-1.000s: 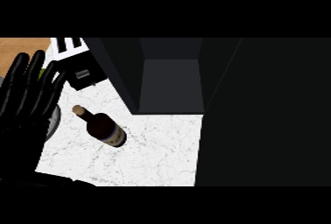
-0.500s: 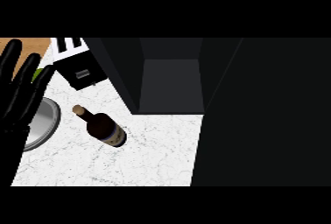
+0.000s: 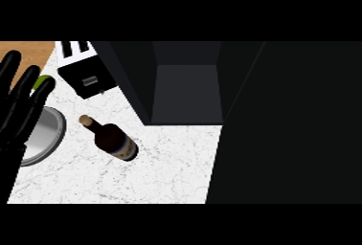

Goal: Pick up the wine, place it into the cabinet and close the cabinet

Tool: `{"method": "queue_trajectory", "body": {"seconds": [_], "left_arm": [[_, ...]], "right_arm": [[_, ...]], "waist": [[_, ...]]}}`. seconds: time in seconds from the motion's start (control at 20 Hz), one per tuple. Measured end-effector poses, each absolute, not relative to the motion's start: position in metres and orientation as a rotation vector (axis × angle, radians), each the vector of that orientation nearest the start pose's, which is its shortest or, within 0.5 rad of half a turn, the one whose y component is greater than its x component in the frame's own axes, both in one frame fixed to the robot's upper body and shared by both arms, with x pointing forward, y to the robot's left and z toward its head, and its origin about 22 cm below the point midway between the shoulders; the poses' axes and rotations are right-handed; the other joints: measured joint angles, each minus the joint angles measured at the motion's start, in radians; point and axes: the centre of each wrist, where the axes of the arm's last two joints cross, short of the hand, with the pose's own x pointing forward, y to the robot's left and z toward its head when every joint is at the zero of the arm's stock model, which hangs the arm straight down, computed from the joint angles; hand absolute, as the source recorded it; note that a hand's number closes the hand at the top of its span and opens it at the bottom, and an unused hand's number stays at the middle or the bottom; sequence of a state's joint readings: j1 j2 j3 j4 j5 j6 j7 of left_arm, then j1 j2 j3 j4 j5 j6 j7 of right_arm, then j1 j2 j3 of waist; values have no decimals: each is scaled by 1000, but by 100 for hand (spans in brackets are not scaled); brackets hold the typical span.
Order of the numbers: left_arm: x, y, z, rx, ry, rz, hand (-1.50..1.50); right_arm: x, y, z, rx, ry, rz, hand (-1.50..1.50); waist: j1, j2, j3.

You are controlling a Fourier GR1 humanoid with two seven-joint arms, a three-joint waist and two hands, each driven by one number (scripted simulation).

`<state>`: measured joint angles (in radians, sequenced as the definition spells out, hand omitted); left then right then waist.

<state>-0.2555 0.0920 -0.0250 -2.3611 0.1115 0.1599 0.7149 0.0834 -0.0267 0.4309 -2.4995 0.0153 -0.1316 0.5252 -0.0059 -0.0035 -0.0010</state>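
A dark wine bottle [image 3: 113, 139] with a tan cork top and a pale label stands on the white marble counter [image 3: 163, 167], left of centre. The dark cabinet [image 3: 185, 86] stands open behind it, its grey inside showing, and its door [image 3: 290, 124] fills the right side of the view. My left hand [image 3: 20, 107] shows at the left edge with fingers straight and pointing up, apart from the bottle and holding nothing. My right hand does not show.
A round grey plate [image 3: 44, 136] lies at the left, partly under my left hand. A black toaster [image 3: 84, 76] sits at the back left beside a wooden board [image 3: 28, 50]. Something green [image 3: 44, 79] peeks out behind my fingers.
My left hand has drawn back toward the left edge, uncovering the grey plate. The bottle has not moved.
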Motion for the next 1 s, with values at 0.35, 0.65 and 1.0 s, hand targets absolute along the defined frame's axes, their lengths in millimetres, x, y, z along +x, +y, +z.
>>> {"method": "queue_trajectory", "body": {"seconds": [0.35,0.65,1.0], "left_arm": [[193,207,208,-141,-1828,11,-150],[203,219,189,-111,-1808,23,-150],[213,223,164,-101,-1780,23,-150]], "right_arm": [[125,-166,185,354,-1839,117,-150],[125,-162,190,351,-1842,122,-150],[125,-160,194,336,-1838,138,-150]], "waist": [[-5,-1,0],[-7,-1,-1],[-8,-1,-1]]}}
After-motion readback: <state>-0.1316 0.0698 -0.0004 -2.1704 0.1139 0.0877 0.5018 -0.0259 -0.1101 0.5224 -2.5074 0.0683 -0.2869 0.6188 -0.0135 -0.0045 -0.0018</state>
